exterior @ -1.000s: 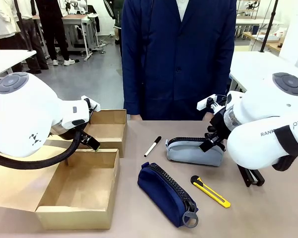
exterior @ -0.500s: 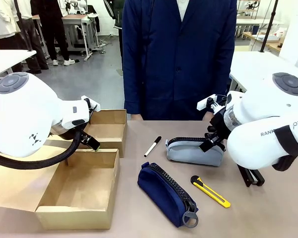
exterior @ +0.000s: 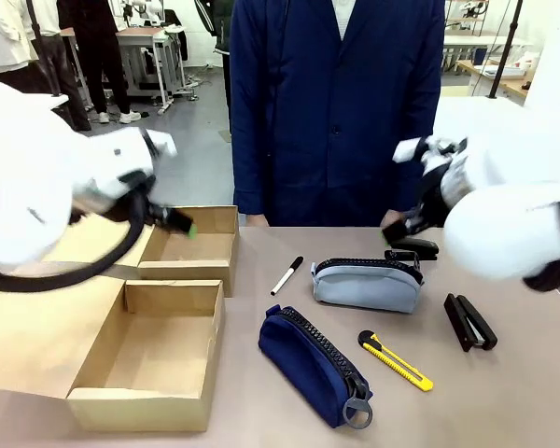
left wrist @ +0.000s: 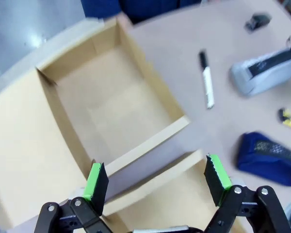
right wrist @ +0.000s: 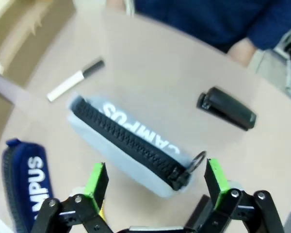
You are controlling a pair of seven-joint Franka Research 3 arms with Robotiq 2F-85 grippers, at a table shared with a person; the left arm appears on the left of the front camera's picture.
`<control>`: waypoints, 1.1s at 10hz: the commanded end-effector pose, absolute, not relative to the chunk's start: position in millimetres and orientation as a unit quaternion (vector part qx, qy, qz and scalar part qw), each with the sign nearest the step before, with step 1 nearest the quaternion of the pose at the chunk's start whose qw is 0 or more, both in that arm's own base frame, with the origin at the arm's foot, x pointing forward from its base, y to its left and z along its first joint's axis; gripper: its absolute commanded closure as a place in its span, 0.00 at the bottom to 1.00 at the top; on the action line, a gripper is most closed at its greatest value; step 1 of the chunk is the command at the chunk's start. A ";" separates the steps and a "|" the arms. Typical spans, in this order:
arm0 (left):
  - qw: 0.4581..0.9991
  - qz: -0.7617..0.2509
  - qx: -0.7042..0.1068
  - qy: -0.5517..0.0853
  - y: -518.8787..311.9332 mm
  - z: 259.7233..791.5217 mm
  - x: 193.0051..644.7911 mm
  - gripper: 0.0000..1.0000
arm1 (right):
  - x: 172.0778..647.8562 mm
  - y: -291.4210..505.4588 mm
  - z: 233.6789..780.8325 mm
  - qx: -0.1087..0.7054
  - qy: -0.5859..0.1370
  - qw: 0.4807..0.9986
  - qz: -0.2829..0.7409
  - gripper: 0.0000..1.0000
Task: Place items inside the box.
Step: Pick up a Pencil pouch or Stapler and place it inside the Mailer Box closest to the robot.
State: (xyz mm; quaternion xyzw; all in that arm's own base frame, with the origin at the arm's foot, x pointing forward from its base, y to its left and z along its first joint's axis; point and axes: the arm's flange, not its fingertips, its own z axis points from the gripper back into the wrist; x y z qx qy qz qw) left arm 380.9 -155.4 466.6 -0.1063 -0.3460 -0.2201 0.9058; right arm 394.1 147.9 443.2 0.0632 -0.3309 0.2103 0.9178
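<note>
Two open cardboard boxes sit at the table's left, one behind the other (left wrist: pixel 111 107). My left gripper (exterior: pixel 177 222) hovers open over the rear box, its green pads (left wrist: pixel 96 180) wide apart and holding nothing. On the table lie a white marker (exterior: pixel 287 275), a grey zip pencil case (exterior: pixel 366 283), a navy zip pencil case (exterior: pixel 313 362), a yellow-black utility knife (exterior: pixel 396 360) and a black stapler (exterior: pixel 413 250). My right gripper (exterior: pixel 399 226) hangs open above the grey case (right wrist: pixel 131 141), with the stapler (right wrist: pixel 226 109) beyond it.
A second black stapler-like object (exterior: pixel 469 322) lies at the right. A person in a dark blue coat (exterior: pixel 336 103) stands at the far edge. The box flaps (exterior: pixel 19 317) spread out to the left. The marker lies between the boxes and the grey case.
Both arms have swung upward and are blurred. The left gripper rose toward the rear box. The right arm lifted away, uncovering the black stapler behind the grey case.
</note>
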 end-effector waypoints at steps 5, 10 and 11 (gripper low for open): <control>0.847 -0.210 -0.367 -0.323 -0.3 520.6 266.2 0.00 | 293.7 -27.3 557.4 0.380 -0.229 0.895 0.050 0.00; 0.771 -0.041 -0.523 -0.362 151.1 446.9 224.7 0.00 | 242.6 -194.1 507.9 0.492 -0.291 0.811 -0.127 0.00; 0.735 0.000 -0.544 -0.405 162.6 433.0 208.1 0.00 | 237.3 -214.9 493.6 0.507 -0.303 0.790 -0.162 0.00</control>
